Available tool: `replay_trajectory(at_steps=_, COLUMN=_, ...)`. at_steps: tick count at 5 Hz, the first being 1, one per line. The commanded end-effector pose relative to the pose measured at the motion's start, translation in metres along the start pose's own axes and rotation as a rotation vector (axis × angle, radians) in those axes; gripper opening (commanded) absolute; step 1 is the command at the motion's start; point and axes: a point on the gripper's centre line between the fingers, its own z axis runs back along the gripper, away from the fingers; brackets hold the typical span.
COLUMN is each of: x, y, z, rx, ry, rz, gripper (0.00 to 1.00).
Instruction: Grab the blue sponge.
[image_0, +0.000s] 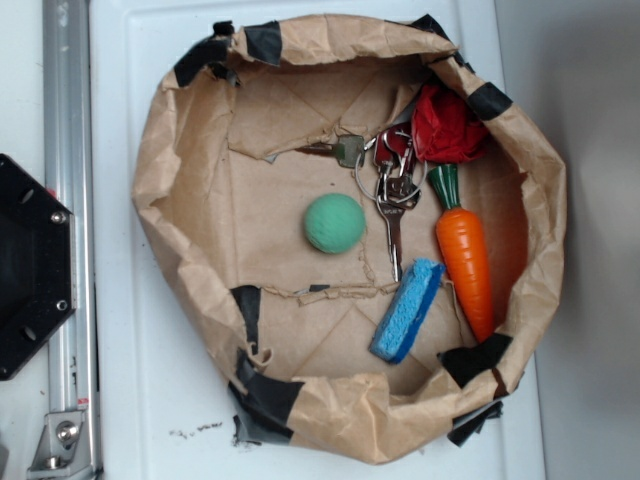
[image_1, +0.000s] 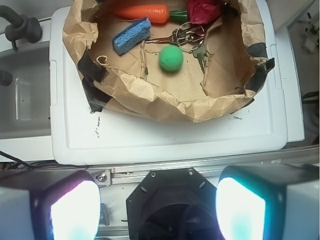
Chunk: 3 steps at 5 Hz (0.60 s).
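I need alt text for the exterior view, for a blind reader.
A blue sponge lies in a brown paper basket beside an orange carrot. A green ball, keys and a red cloth are also inside.

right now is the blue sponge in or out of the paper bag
In: the blue sponge lies inside the paper bag, beside the carrot.

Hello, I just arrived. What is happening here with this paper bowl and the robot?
A robot arm is about to pick from a brown paper basket on a white surface. Inside lie a blue sponge, an orange carrot, a green ball, a bunch of keys and a red crumpled thing. The gripper is open and far back from the basket, holding nothing. The sponge lies untouched beside the carrot.
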Motion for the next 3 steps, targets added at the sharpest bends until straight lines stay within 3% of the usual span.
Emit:
replay_trajectory(at_steps=1, x=0.000, y=0.000, z=0.000, rx=0.000, ry=0.000, rz=0.000, gripper=1.00)
replay_trajectory(at_steps=2, x=0.047, y=0.023, z=-0.041, rx=0.004, ry=-0.047, rz=0.241, gripper=1.00)
replay_trajectory(at_steps=3, x=0.093, y=0.023, z=-0.058, rx=0.049, ry=-0.086, rz=0.394, gripper=1.00)
